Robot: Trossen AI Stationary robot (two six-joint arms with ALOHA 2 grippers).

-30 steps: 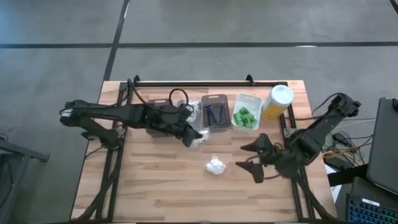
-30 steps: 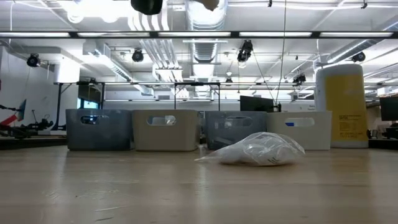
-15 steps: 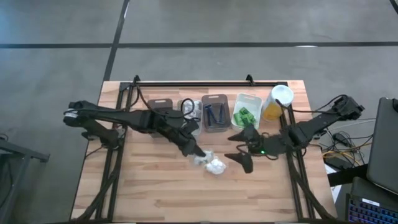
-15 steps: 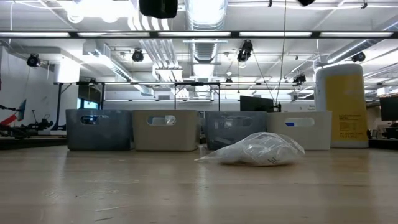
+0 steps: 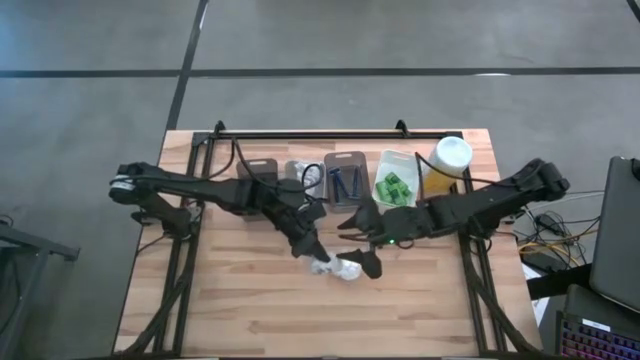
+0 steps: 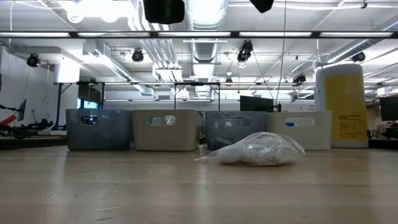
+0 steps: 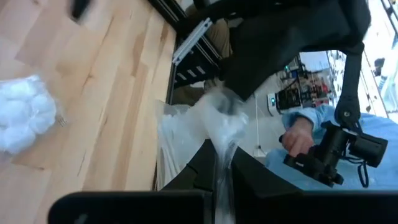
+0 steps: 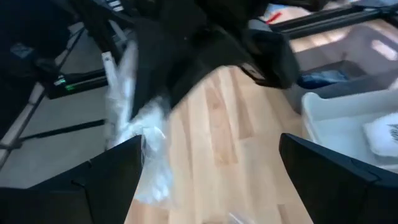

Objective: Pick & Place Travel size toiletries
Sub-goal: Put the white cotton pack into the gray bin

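Note:
My left gripper hangs over the table's middle, shut on a white crinkly sachet. A second white sachet lies flat on the wood just to the right of it, and shows in the low view too. My right gripper stands open beside both sachets, coming from the right, with nothing between its fingers. Green bottles lie in the white bin and blue razors in a grey bin. My left gripper pinches the sachet's thin end between its two fingers. The fingers slant down toward the table's near right. The crumpled rest of the sachet sticks out past the fingertips, lifted clear of the table.
Four bins stand in a row at the back, with a tall yellow bottle with a white cap to their right. Metal frame rails run along the table's sides. A person's blue sleeve and hand show beyond the table. Bare wood lies toward the near edge.
My left gripper has carried its sachet from beside the bins toward the near edge and downward, tipping as it went, and now hangs next to the lying sachet. My right gripper, still open, has swung toward the table's left, up to the two sachets, and rolled.

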